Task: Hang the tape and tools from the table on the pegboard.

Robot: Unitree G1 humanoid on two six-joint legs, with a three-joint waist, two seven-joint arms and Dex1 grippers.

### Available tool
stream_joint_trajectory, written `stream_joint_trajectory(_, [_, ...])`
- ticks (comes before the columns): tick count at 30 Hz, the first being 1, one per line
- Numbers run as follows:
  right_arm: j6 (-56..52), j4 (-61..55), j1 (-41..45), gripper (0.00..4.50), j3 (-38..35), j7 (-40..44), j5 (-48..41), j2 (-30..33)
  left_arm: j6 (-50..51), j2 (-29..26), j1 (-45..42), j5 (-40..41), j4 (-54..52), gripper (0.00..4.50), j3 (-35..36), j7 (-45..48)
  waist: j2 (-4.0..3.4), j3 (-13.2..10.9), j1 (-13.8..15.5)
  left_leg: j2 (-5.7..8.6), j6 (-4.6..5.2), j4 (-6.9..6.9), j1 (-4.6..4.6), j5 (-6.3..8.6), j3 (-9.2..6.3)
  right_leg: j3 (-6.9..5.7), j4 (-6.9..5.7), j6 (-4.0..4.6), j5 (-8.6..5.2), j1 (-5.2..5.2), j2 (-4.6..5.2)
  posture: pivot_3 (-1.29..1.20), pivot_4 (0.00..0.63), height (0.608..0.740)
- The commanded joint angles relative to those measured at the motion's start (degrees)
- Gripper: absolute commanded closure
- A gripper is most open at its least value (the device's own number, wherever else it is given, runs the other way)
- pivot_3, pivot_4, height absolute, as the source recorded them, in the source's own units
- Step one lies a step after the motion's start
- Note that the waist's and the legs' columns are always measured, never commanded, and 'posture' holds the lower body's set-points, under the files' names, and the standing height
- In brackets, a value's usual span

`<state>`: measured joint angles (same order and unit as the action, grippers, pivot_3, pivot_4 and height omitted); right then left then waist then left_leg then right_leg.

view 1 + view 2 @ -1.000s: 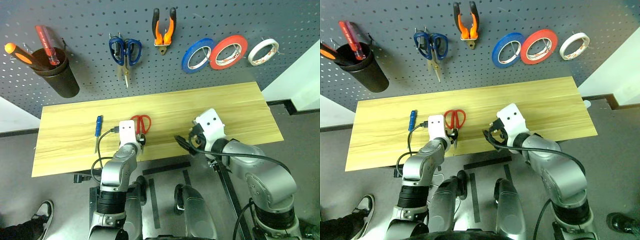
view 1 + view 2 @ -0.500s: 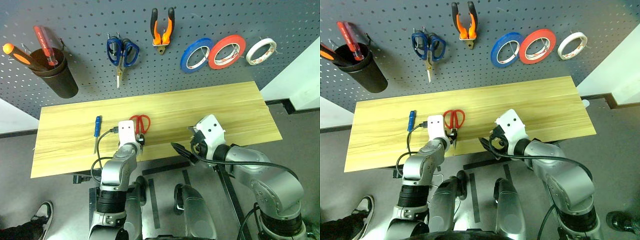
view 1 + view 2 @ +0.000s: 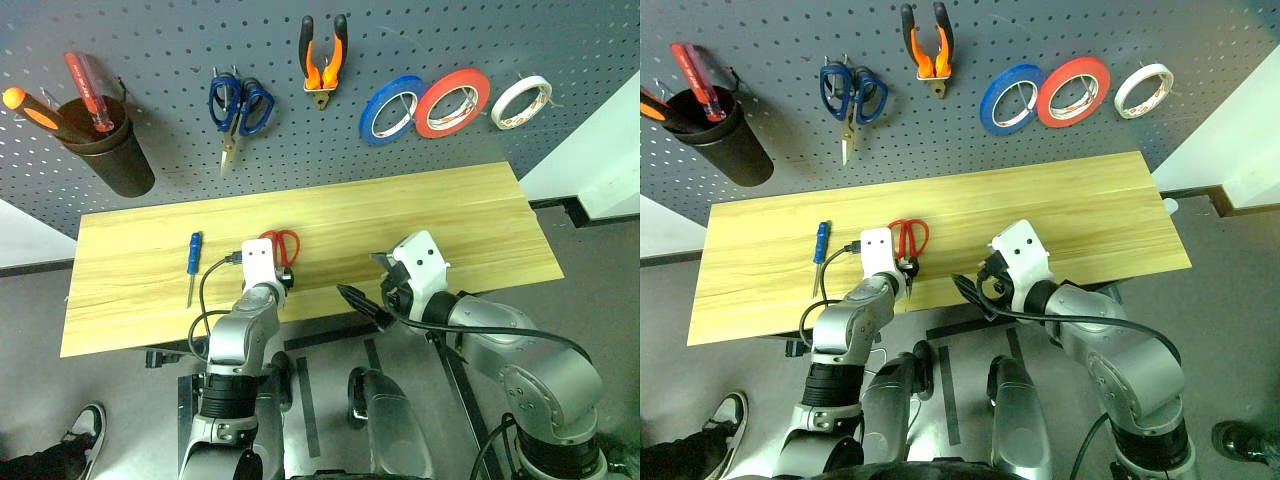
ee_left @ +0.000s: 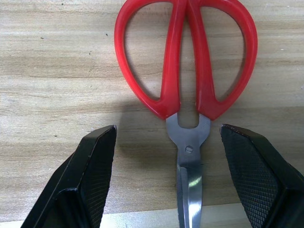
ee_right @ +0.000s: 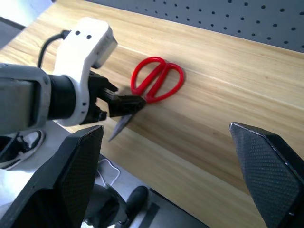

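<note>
Red-handled scissors (image 4: 185, 71) lie flat on the table (image 3: 450, 210), blades pointing toward its near edge. My left gripper (image 4: 168, 137) is open, one finger on each side of the scissors' pivot and clear of it. My right gripper (image 3: 365, 303) hovers open and empty at the near edge, to the right of the scissors (image 5: 156, 85). A thin blue-handled screwdriver (image 3: 194, 262) lies on the table's left part. On the pegboard (image 3: 160, 40) hang the orange-and-black pliers (image 3: 324, 55) and, at the far right, the whitish tape (image 3: 524, 102).
Blue-handled scissors (image 3: 238, 105), a blue roll (image 3: 393, 108) and a red-orange roll (image 3: 455, 102) hang on the pegboard. A black cup (image 3: 108, 150) at its left holds an orange and a red screwdriver. A person's shoe (image 3: 85, 425) is on the floor at lower left.
The blue scissors on the pegboard have swung their blades to the left. My right gripper has rolled a little at the table's near edge. The left gripper and red scissors stay put.
</note>
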<state>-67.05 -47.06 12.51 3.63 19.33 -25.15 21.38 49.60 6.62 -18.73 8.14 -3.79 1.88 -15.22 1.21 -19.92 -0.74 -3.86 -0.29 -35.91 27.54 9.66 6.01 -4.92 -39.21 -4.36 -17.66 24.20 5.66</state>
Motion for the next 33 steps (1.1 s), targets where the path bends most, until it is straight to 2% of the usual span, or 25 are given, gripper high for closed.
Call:
stream_joint_trajectory(1, [0.8,-3.3,-0.1,0.06,-0.2,-0.5,-1.3,-0.3,-0.4,2.8,2.0,-0.1,-0.4,0.86,-0.5,-0.2,0.00,0.0,0.0,0.00,0.00,0.00,0.00,0.00,0.00,0.00,0.00,0.00,0.00,0.00,0.00,-0.05,0.368,0.717])
stream_joint_trajectory(12, [0.7,-3.7,0.7,0.06,0.2,-2.2,-2.3,-0.8,-0.2,3.1,2.6,0.0,0.7,0.86,-1.2,0.2,0.01,0.0,0.0,0.00,0.01,0.03,0.01,0.01,0.00,0.00,0.06,0.00,0.00,0.01,0.02,-0.06,0.373,0.717])
stream_joint_trajectory(21, [0.0,-4.5,1.7,0.06,0.1,-3.9,-3.5,-1.6,-1.6,3.6,1.8,-0.3,6.4,0.86,-1.8,0.5,0.01,0.0,0.1,0.02,0.01,0.05,0.00,0.02,0.00,0.00,0.09,0.00,0.00,0.01,0.14,-0.06,0.382,0.717])
stream_joint_trajectory(33, [-0.5,-5.0,2.2,0.06,0.4,-5.7,-4.4,-1.9,0.5,4.0,1.0,-3.7,8.9,0.86,-2.5,-0.2,0.01,0.0,0.1,0.04,0.05,0.04,-0.02,0.05,0.00,-0.02,0.14,-0.01,0.00,-0.04,0.20,-0.06,0.380,0.717])
